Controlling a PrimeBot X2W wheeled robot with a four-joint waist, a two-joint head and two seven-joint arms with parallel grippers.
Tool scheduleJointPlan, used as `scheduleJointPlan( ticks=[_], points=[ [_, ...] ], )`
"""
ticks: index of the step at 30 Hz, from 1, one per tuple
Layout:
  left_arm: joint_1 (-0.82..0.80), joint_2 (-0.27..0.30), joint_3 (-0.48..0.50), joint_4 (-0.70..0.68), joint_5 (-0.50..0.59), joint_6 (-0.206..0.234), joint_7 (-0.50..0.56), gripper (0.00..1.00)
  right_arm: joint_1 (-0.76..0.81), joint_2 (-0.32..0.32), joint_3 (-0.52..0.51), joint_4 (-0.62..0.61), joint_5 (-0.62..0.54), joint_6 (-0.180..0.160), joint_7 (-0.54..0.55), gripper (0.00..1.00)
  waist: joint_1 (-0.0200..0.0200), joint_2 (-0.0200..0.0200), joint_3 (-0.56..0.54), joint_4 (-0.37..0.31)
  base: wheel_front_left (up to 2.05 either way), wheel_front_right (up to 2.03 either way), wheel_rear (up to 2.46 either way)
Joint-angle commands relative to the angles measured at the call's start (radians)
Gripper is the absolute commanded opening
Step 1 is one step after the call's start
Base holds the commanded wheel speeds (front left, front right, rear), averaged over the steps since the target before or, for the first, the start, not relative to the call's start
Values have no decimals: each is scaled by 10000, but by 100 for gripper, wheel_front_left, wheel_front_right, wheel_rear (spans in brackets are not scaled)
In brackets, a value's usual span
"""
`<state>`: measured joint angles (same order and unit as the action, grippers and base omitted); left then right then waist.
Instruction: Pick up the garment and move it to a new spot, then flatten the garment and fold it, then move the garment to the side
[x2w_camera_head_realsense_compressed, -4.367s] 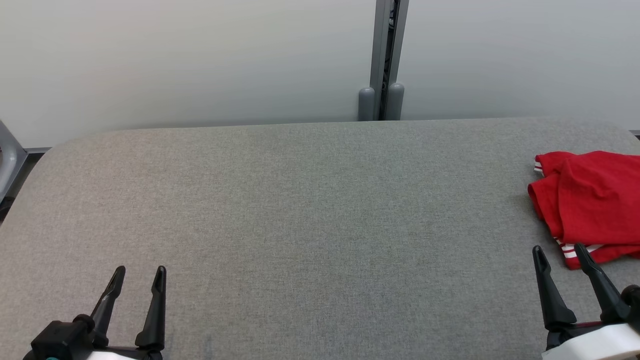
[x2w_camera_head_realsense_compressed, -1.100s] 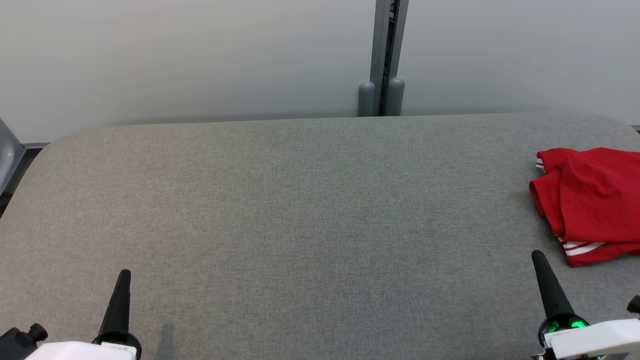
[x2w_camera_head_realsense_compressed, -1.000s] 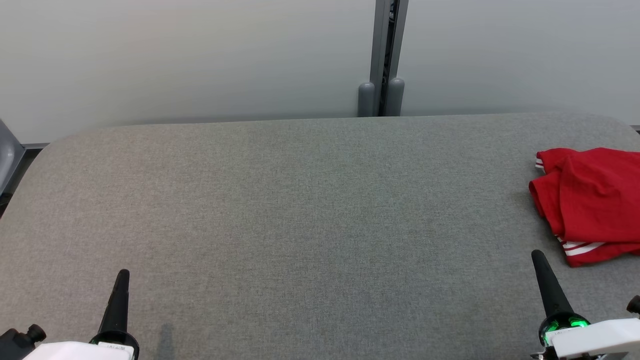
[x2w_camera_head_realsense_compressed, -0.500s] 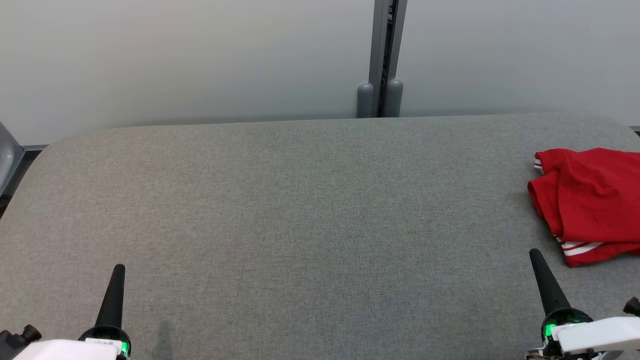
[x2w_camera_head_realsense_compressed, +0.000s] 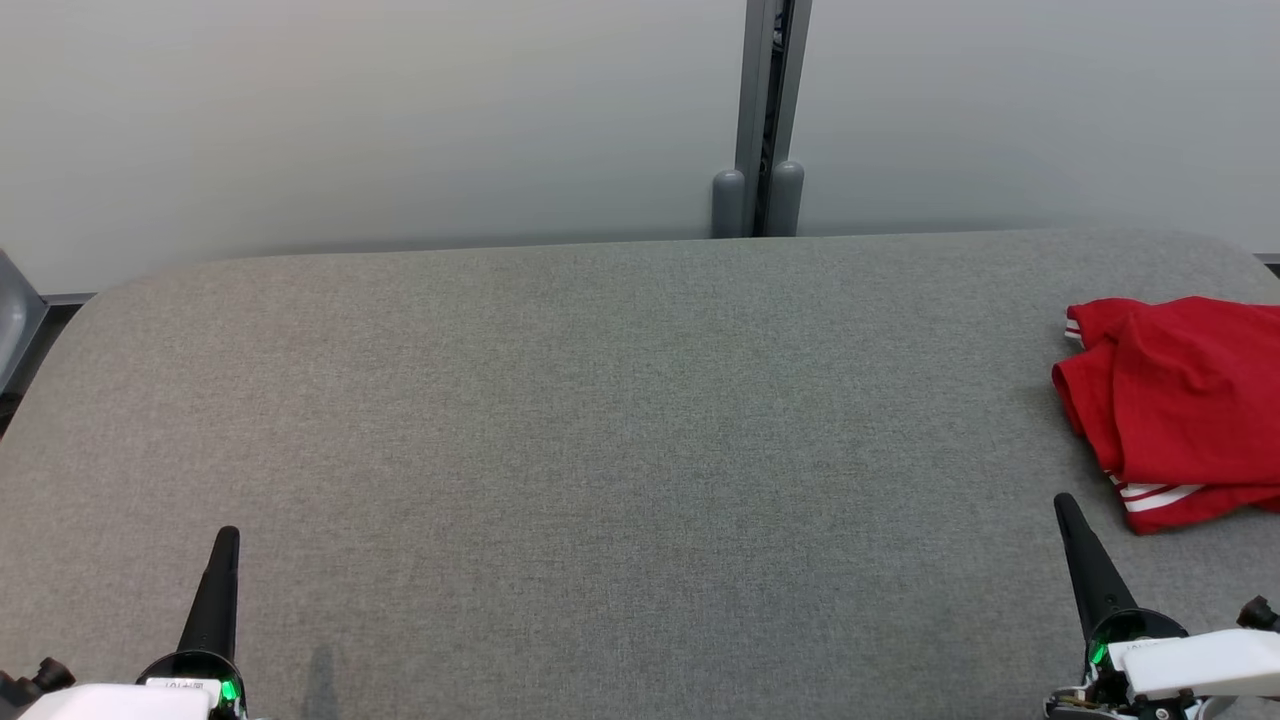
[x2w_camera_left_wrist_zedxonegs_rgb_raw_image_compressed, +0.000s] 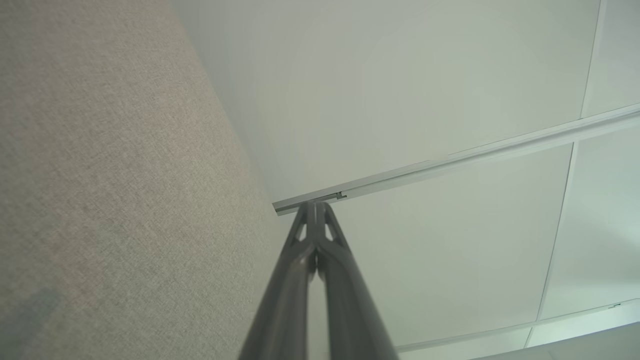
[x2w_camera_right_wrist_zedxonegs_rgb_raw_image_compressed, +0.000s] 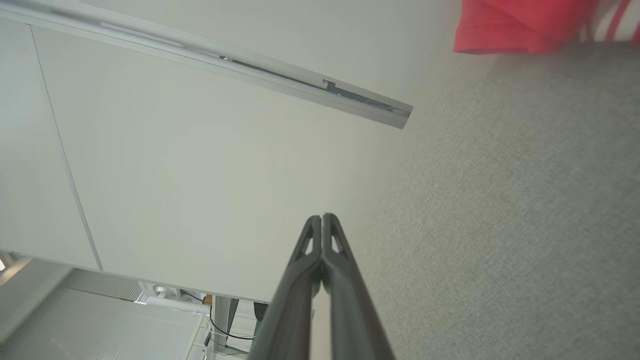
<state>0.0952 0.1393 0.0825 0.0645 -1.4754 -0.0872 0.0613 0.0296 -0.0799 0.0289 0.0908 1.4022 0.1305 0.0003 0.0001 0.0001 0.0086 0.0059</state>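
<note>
Head camera high, wrist cameras low and rolled sideways.
The head view looks forward and down across the grey table (x2w_camera_head_realsense_compressed: 600, 400) to its far edge and the wall (x2w_camera_head_realsense_compressed: 350, 120). Both wrist views skim close over the table toward that wall's grey post (x2w_camera_head_realsense_compressed: 757, 110); the right one also shares the red garment (x2w_camera_head_realsense_compressed: 1190, 400) at the right edge.

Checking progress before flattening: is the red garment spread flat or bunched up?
Neither: the red garment lies folded in overlapping layers on the grey table.
</note>
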Motion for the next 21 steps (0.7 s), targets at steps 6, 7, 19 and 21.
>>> scheduleJointPlan(
  ticks=[6,7,19,21],
  points=[
    [-247,-73,219,-19,-510,-139,156,0,-196,-92,11,69,637,4,62,0,-1,-1,-16,-10,0,0,0],
    [-254,-85,238,-13,-580,-156,183,0,-207,-91,17,83,719,4,66,0,-1,-1,-18,-12,0,0,0],
    [-290,-248,491,39,-1332,-307,408,0,-272,-76,86,266,1650,4,100,0,-1,-1,-50,-34,0,0,0],
    [-279,-276,524,46,-1453,-323,428,0,-295,-74,95,288,1789,4,86,0,-1,-1,-55,-37,0,0,0]
  ],
)
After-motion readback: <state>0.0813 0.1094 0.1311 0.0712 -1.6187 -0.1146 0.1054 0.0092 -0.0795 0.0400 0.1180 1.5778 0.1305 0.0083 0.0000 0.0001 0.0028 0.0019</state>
